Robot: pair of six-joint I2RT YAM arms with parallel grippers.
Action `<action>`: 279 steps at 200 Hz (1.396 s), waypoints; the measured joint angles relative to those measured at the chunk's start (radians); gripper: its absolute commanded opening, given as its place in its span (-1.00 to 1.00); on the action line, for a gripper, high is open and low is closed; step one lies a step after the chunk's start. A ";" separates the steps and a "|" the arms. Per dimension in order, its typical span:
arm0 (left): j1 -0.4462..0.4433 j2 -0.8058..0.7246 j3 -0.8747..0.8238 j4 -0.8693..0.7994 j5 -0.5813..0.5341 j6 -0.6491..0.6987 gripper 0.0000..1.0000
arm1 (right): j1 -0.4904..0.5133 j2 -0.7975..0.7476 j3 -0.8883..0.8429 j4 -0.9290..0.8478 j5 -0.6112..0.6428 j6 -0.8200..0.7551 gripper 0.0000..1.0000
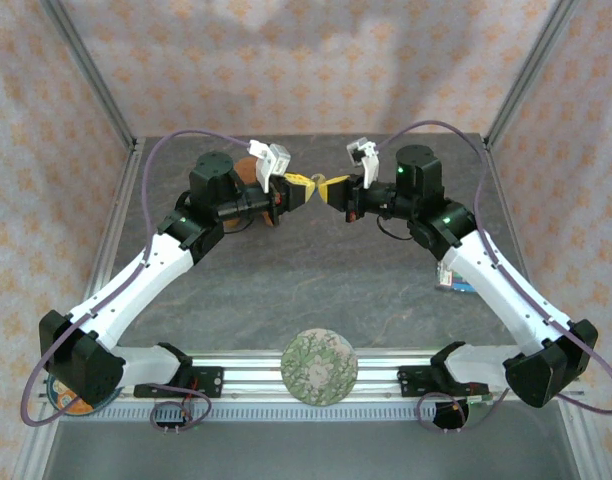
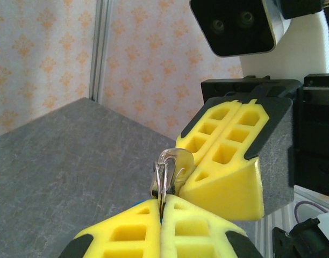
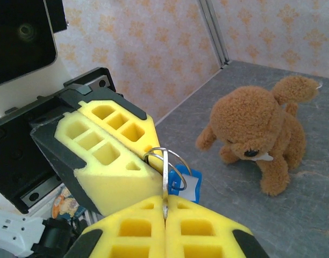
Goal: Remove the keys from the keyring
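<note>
Both grippers meet in mid-air above the back of the table. My left gripper (image 1: 304, 187) (image 2: 161, 210) is shut on the thin silver keyring (image 2: 167, 171) (image 3: 163, 159), which stands edge-on out of its yellow fingers (image 3: 108, 153). My right gripper (image 1: 333, 188) (image 3: 165, 208) is shut on the pale silvery key (image 3: 165, 180), seen edge-on and still threaded on the ring; its yellow fingers (image 2: 229, 156) press close against the ring. The blue-headed key (image 3: 187, 184) hangs from the ring just behind my right fingertips. In the top view the keys are too small to make out.
A brown teddy bear (image 3: 258, 129) (image 1: 248, 170) stands on the grey table behind the left gripper. A multicoloured flat packet (image 1: 454, 280) lies under the right arm. A round patterned disc (image 1: 320, 366) sits at the near rail, with an orange-and-teal object (image 1: 66, 397) at the left base.
</note>
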 measured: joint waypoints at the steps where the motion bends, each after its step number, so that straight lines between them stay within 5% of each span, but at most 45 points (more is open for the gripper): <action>1: 0.000 0.000 0.000 0.000 0.000 0.001 -1.00 | 0.000 0.000 0.002 -0.003 0.000 -0.003 -1.00; 279: -0.005 -0.009 0.005 -0.167 0.025 0.002 -1.00 | 0.208 0.019 0.104 -0.258 0.407 -0.503 -1.00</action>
